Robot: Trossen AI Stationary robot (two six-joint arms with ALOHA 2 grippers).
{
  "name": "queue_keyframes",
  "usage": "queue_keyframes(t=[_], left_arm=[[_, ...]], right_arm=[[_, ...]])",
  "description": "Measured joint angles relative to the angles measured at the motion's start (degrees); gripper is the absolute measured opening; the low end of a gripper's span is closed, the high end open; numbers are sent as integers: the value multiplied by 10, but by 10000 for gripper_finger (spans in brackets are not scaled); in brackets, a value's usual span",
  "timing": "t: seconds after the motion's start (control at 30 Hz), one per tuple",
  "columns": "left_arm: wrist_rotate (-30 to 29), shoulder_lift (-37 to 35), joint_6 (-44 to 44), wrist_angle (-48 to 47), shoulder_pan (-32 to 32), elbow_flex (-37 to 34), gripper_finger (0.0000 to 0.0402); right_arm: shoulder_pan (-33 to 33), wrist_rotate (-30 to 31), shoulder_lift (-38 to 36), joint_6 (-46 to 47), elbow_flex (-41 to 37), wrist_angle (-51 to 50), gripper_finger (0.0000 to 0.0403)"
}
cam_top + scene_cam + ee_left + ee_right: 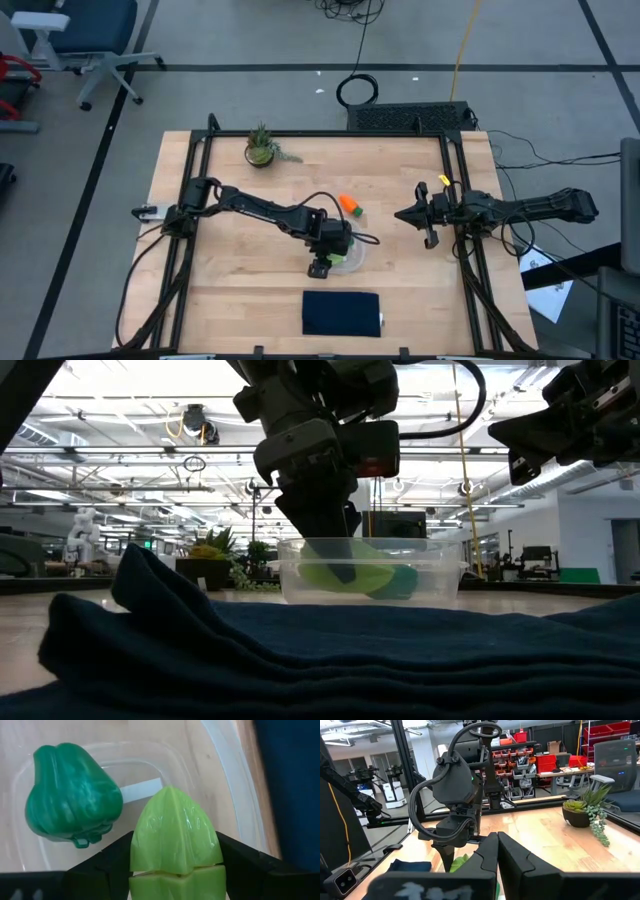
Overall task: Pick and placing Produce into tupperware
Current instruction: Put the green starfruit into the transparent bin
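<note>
now the left pincer (175, 880) hangs inside the tupperware (352, 258), clamped on the light-green leafy piece (175, 840); the dark green lump (72, 800) sits just beside it. the right pincer (422, 216) waits closed, well apart.

A pale wooden table (250, 250) is sitting on a grey floor (250, 40) crossed by dark lines. A blue-seated chair (85, 30) is standing at the far left. Red storage bins (600, 732) are lining shelves in the room behind, and ceiling lights (120, 420) are glowing overhead.
</note>
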Motion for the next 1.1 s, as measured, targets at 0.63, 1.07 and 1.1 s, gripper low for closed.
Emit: queue_keyframes(t=[0.63,1.07,1.1], left_arm=[[10,0,11,-5,6,-2,246],[11,0,34,-6,6,-2,246],[11,0,34,-5,6,-2,246]], right_arm=[[0,0,0,-4,0,0,0],[0,0,0,-7,0,0,0],[0,0,0,-7,0,0,0]])
